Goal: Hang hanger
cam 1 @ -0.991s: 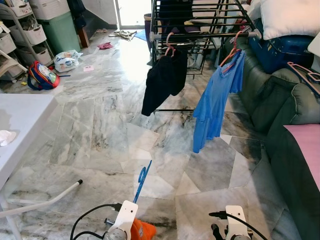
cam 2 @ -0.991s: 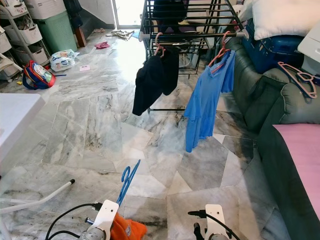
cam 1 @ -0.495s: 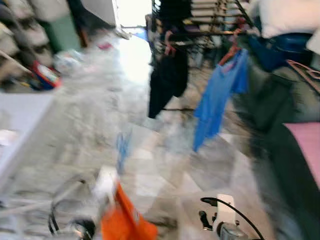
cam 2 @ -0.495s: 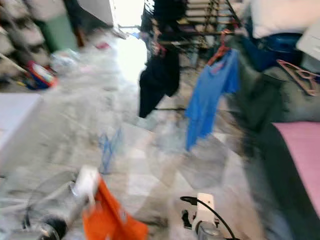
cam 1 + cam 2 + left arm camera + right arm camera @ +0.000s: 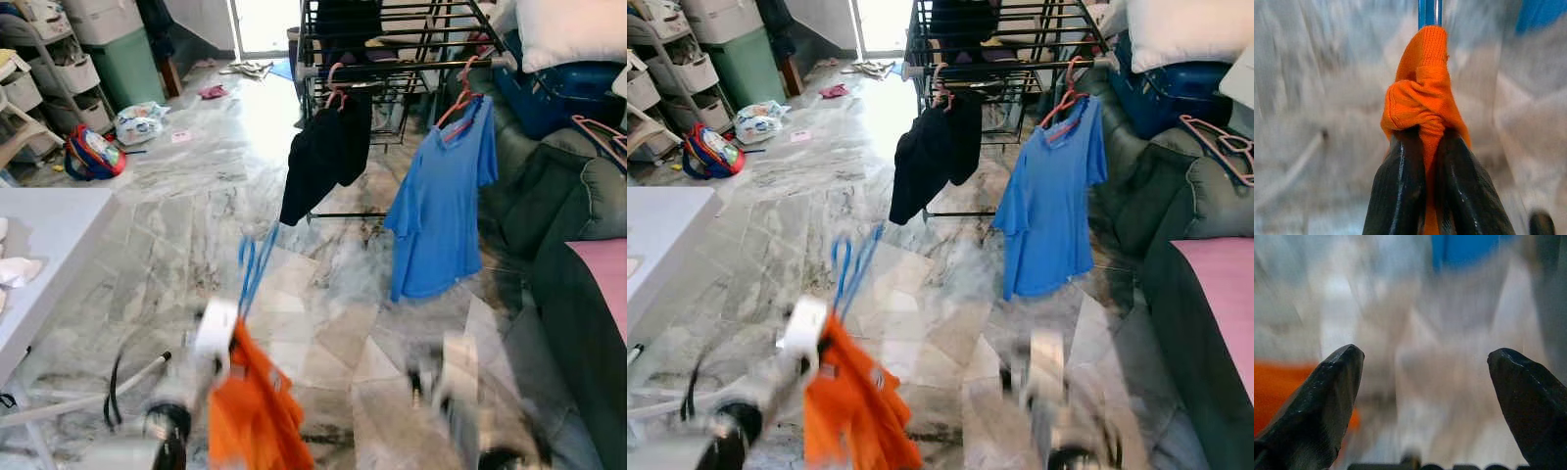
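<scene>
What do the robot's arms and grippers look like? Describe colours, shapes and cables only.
The left gripper has two long, glossy black fingers that taper to rounded tips; the right gripper has the same black, blunt-tipped fingers. In the head views both arms are blurred: a white wrist housing, silver-grey limb and a looping black cable.

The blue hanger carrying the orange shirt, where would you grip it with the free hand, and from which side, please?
Probably the bare blue hanger stem just above the orange shirt, coming from the robot's right. The left gripper already pinches the shirt bunched at its neck, and the open right gripper sits on that side.
</scene>
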Tool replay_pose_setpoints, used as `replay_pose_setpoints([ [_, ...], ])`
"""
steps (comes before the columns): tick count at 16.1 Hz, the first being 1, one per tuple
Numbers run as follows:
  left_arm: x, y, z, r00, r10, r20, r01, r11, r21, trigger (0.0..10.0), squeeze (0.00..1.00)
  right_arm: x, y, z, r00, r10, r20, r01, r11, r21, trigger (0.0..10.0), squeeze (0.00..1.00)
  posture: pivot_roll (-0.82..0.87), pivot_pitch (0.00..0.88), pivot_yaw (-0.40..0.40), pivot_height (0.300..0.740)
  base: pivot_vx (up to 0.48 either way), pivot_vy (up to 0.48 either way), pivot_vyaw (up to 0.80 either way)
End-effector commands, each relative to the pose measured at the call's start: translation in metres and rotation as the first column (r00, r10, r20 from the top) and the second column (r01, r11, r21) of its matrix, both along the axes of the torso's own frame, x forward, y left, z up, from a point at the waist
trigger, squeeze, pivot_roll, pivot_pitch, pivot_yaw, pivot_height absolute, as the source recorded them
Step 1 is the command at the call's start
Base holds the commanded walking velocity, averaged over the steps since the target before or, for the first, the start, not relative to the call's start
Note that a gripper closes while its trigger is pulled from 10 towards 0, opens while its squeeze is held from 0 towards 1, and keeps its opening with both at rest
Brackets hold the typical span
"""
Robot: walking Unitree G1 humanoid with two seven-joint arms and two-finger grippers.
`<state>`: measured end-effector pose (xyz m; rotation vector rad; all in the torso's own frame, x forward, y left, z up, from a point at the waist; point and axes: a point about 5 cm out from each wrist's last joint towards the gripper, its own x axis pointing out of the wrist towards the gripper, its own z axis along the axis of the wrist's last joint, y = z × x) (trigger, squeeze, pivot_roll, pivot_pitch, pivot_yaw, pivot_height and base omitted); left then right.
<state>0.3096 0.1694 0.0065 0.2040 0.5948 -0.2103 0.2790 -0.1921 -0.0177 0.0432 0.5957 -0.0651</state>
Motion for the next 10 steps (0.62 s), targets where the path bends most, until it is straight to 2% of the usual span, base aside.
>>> replay_pose_setpoints([
  [1,0.011,0.0,0.014,0.996,-0.049,0.069,0.047,0.999,0.018,10.0,0.0,0.005,0.003,0.006,0.999,0.022,0.04,-0.023,1.0,0.011,10.0,0.0,-0.01,0.0,0.018,0.74,0.0,0.0,0.0],
  [2,0.017,0.001,0.021,0.994,-0.056,0.092,0.056,0.998,0.005,10.0,0.0,0.01,0.001,0.011,0.996,0.049,0.069,-0.048,0.999,-0.019,10.0,0.0,-0.01,0.0,0.015,0.74,0.0,0.0,0.0],
  [3,0.033,0.002,0.045,0.98,-0.097,0.173,0.104,0.994,-0.028,10.0,0.0,0.021,-0.004,0.027,0.983,0.089,0.158,-0.08,0.995,-0.063,10.0,0.0,-0.01,0.011,0.016,0.74,0.0,0.0,0.0],
  [4,0.04,0.001,0.056,0.968,-0.135,0.21,0.142,0.99,-0.021,10.0,0.0,0.024,-0.006,0.033,0.974,0.117,0.194,-0.095,0.988,-0.121,10.0,0.0,0.0,0.015,0.017,0.74,0.0,0.0,0.0],
  [6,0.055,-0.003,0.084,0.93,-0.228,0.289,0.235,0.972,0.011,10.0,0.0,0.022,-0.006,0.037,0.957,0.142,0.253,-0.118,0.987,-0.107,10.0,0.0,-0.01,0.037,0.023,0.74,0.0,0.0,0.0],
  [8,0.066,-0.013,0.11,0.868,-0.347,0.355,0.354,0.934,0.049,10.0,0.0,0.015,0.004,0.038,0.917,0.245,0.316,-0.221,0.969,-0.109,10.0,0.0,-0.02,0.053,0.037,0.74,0.0,0.0,0.0],
  [9,0.069,-0.022,0.121,0.826,-0.425,0.371,0.43,0.9,0.074,10.0,0.0,0.013,0.007,0.037,0.91,0.267,0.317,-0.25,0.964,-0.096,10.0,0.0,-0.02,0.057,0.043,0.74,0.0,0.0,0.0],
  [10,0.07,-0.027,0.126,0.801,-0.464,0.377,0.471,0.878,0.082,10.0,0.0,0.012,0.009,0.038,0.899,0.291,0.327,-0.268,0.957,-0.112,10.0,0.0,-0.03,0.06,0.051,0.74,0.0,0.0,0.0],
])
